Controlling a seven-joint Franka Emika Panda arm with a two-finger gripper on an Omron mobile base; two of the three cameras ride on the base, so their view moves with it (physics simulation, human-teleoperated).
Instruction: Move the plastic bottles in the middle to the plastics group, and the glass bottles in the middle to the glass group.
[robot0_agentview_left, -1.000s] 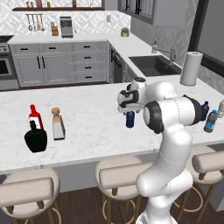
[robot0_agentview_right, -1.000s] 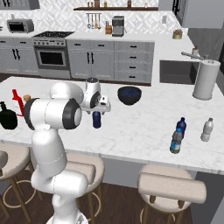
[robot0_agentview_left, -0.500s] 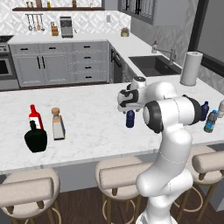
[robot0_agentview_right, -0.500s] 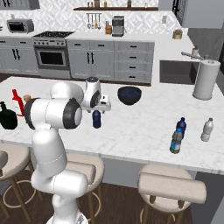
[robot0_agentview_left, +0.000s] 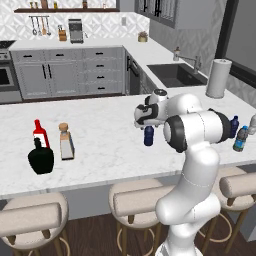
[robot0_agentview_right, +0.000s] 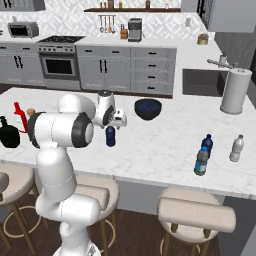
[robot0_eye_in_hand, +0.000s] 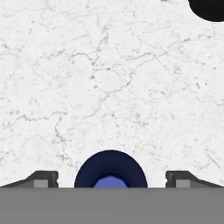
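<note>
Hand view looks straight down on the solid dark blue bottle (robot0_eye_in_hand: 110, 168), its round shoulder and paler blue cap sitting between the two dark fingertips (robot0_eye_in_hand: 43, 178), which stand wide apart with bare marble showing on either side of it, so the gripper (robot0_eye_in_hand: 110, 179) is open and grips nothing. From the left base view that same small bottle (robot0_agentview_left: 148, 136) stands upright in the middle of the white veined marble counter (robot0_agentview_left: 100, 125), just under the gripper (robot0_agentview_left: 145, 120).

At the left end of the counter the glass things cluster: a slim red bottle (robot0_agentview_left: 39, 134) with a white label, a squat round black bottle (robot0_agentview_left: 40, 159) with a short neck just in front of it, and close to their right the flat clear bottle with a tan cork stopper (robot0_agentview_left: 65, 141), all upright.

Out at the right end, seen from the right base view, three small bottles stand near one another: a clear greyish bottle with a blue band (robot0_agentview_right: 201, 161), a dark blue one (robot0_agentview_right: 207, 143) just behind it, and a pale whitish bottle (robot0_agentview_right: 236, 148) to their right.

A dark blue bowl (robot0_agentview_right: 148, 109), rounded and glossy, sits on the far side of the counter beyond the arm; I cannot tell whether anything is in it. A white paper towel roll (robot0_agentview_right: 235, 91) stands upright near the sink (robot0_agentview_left: 176, 74).
</note>
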